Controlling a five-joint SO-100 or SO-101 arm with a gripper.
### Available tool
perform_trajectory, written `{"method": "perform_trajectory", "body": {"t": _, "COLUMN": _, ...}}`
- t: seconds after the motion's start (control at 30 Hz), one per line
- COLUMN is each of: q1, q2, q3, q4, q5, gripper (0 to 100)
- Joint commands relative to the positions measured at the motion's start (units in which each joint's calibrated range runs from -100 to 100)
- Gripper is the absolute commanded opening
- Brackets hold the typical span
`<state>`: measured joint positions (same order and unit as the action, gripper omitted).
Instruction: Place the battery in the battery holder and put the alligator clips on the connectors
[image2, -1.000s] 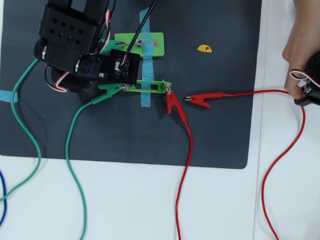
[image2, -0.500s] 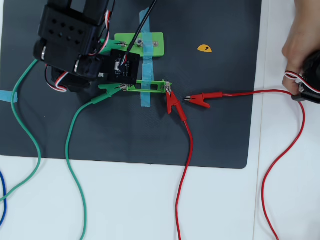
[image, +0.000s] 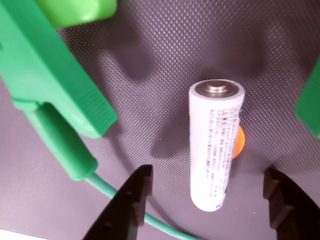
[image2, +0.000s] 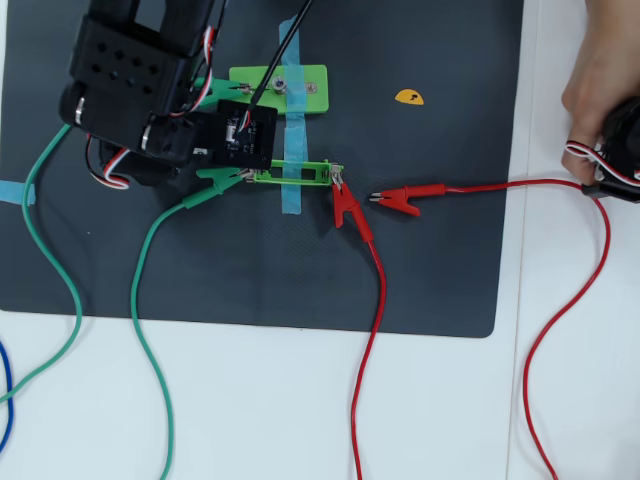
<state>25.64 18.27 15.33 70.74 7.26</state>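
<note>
In the wrist view the white battery (image: 215, 150) stands on the dark mat, its metal end pointing up. My gripper (image: 208, 175) is open, one black fingertip (image: 134, 197) on each side of the battery's lower end, neither touching it. A green alligator clip (image: 55, 85) lies just left of it. In the overhead view the arm (image2: 140, 100) hides the battery. The battery holder (image2: 290, 173) has a green clip (image2: 225, 178) at its left end and a red clip (image2: 345, 205) at its right end. A second red clip (image2: 400, 197) lies loose.
A wider light-green block (image2: 280, 88) is taped down above the holder with blue tape (image2: 291, 135). An orange sticker (image2: 408, 97) lies on the mat; another orange sticker (image: 239, 142) shows behind the battery. A person's hand (image2: 600, 90) is at the right edge. Wires trail over the white table.
The arm has shifted slightly left in the overhead view. The hand at the right edge has moved a little. The clips and the holder have not moved.
</note>
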Motion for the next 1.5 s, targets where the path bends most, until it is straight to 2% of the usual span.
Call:
{"method": "perform_trajectory", "body": {"t": 0.0, "q1": -0.1, "q2": 1.9, "q3": 0.9, "q4": -0.4, "q5": 0.4, "gripper": 22}}
{"method": "perform_trajectory", "body": {"t": 0.2, "q1": 0.3, "q2": 0.6, "q3": 6.7, "q4": -7.1, "q5": 0.8, "gripper": 22}}
{"method": "perform_trajectory", "body": {"t": 0.4, "q1": -0.6, "q2": -7.6, "q3": 13.3, "q4": -10.9, "q5": 0.7, "gripper": 22}}
{"method": "perform_trajectory", "body": {"t": 0.63, "q1": -0.6, "q2": -9.0, "q3": 16.1, "q4": -11.5, "q5": 0.7, "gripper": 22}}
{"method": "perform_trajectory", "body": {"t": 0.7, "q1": -0.6, "q2": -9.0, "q3": 16.1, "q4": -11.5, "q5": 0.7, "gripper": 18}}
{"method": "perform_trajectory", "body": {"t": 0.8, "q1": -0.6, "q2": -9.0, "q3": 16.1, "q4": -11.5, "q5": 0.7, "gripper": 2}}
{"method": "perform_trajectory", "body": {"t": 1.2, "q1": -0.2, "q2": -10.1, "q3": 15.1, "q4": -12.7, "q5": 1.2, "gripper": 1}}
{"method": "perform_trajectory", "body": {"t": 1.33, "q1": 0.4, "q2": -19.4, "q3": 15.1, "q4": -18.9, "q5": 1.0, "gripper": 1}}
{"method": "perform_trajectory", "body": {"t": 1.47, "q1": 0.2, "q2": -26.6, "q3": 15.0, "q4": -18.7, "q5": -0.7, "gripper": 1}}
